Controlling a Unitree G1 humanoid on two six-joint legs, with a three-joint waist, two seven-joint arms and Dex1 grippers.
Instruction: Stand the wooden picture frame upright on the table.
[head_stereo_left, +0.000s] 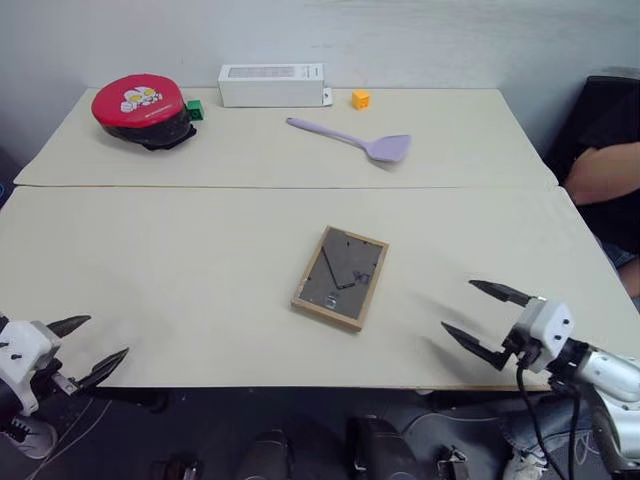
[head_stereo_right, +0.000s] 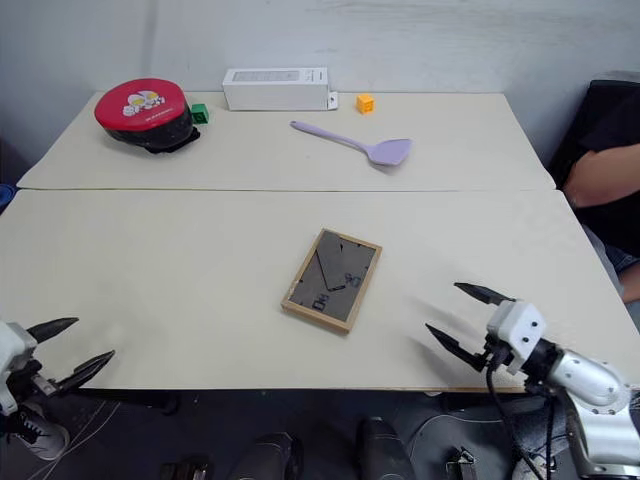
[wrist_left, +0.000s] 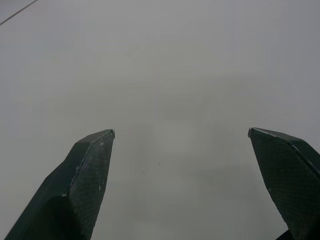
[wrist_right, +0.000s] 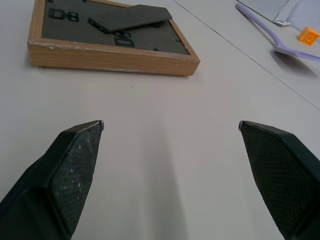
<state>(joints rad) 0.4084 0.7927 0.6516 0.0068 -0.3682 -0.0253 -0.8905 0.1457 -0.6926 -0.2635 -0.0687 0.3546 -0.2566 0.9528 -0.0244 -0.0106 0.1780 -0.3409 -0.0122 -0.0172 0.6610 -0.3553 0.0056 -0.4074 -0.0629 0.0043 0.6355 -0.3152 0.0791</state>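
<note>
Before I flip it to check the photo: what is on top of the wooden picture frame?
The light-wood rectangular picture frame lies flat with its dark grey back panel and fold-out stand up; nothing rests on it. Its picture side is hidden against the beige table.

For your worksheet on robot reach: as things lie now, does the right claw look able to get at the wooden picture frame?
Probably yes. The right claw hangs open over the table's near edge, and the wooden picture frame lies face down ahead of it with only bare tabletop between.

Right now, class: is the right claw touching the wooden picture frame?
Apart. The right wrist view shows bare table between the open right claw and the wooden picture frame.
</note>
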